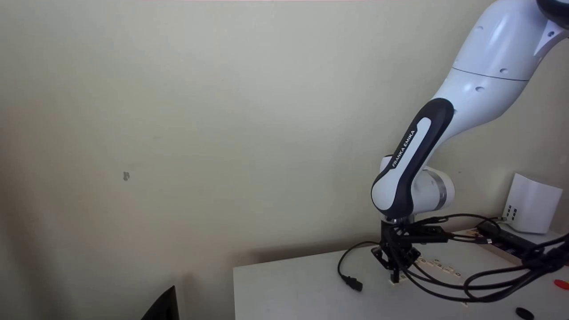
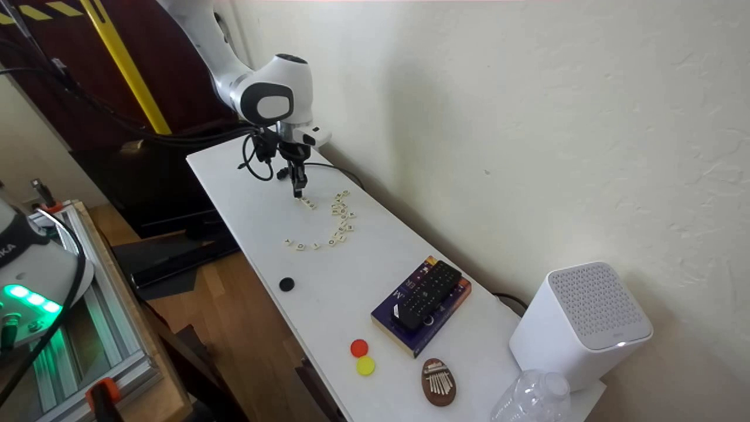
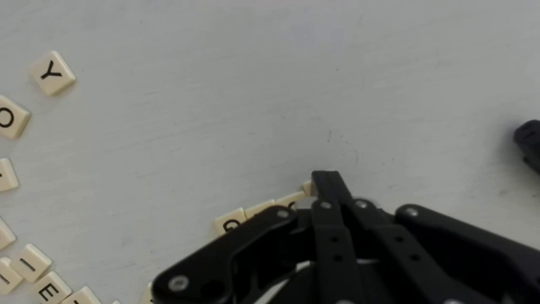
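My black gripper (image 3: pixel 325 174) is shut, its fingertips together with nothing visible between them. It points down at the white table, low over the end of a short row of cream letter tiles. It also shows in both exterior views (image 1: pixel 394 276) (image 2: pixel 297 192). The row's G tile (image 3: pixel 230 220) shows; the fingers partly hide the others. The end tile (image 3: pixel 307 187) peeks out beside the fingertips; I cannot tell whether they touch it. The row also shows in an exterior view (image 2: pixel 309 204). A curve of loose tiles lies beyond, with a Y tile (image 3: pixel 52 74) and an O tile (image 3: pixel 12 118).
A black cable plug (image 1: pixel 352 283) lies near the gripper. Along the table are a black disc (image 2: pixel 286 284), red disc (image 2: pixel 359 348), yellow disc (image 2: pixel 365 366), book (image 2: pixel 385 319) under a black remote (image 2: pixel 426 296), thumb piano (image 2: pixel 438 383), white box (image 2: pixel 551 328) and clear bottle (image 2: pixel 533 401).
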`<action>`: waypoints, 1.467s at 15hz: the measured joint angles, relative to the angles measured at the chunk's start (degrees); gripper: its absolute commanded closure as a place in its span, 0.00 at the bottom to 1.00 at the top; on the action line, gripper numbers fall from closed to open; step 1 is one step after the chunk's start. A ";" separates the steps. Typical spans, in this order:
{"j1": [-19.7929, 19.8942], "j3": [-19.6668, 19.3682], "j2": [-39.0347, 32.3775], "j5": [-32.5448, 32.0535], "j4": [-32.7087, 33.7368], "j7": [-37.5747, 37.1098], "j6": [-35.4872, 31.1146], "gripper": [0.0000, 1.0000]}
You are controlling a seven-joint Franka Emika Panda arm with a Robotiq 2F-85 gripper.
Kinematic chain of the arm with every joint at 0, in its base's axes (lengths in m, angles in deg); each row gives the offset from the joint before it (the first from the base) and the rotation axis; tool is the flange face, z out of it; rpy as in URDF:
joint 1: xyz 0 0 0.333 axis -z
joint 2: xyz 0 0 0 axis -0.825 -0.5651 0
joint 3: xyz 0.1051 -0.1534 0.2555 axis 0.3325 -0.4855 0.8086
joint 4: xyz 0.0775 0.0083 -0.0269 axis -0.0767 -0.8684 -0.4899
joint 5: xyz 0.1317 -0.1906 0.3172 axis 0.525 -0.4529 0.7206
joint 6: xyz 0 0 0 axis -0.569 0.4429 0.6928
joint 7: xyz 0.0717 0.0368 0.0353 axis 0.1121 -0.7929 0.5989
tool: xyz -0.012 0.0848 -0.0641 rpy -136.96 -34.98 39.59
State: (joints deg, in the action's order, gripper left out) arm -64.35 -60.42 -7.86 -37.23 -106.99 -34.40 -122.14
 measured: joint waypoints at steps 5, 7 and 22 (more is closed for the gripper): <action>-0.25 0.03 1.38 0.00 -2.30 0.40 -3.34 1.00; -0.35 0.03 1.86 0.00 -3.07 0.53 -4.35 1.00; 1.71 -0.58 8.60 0.00 -11.12 2.74 -8.40 1.00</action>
State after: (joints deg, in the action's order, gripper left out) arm -62.64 -61.00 0.74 -37.22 -118.11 -31.66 -130.53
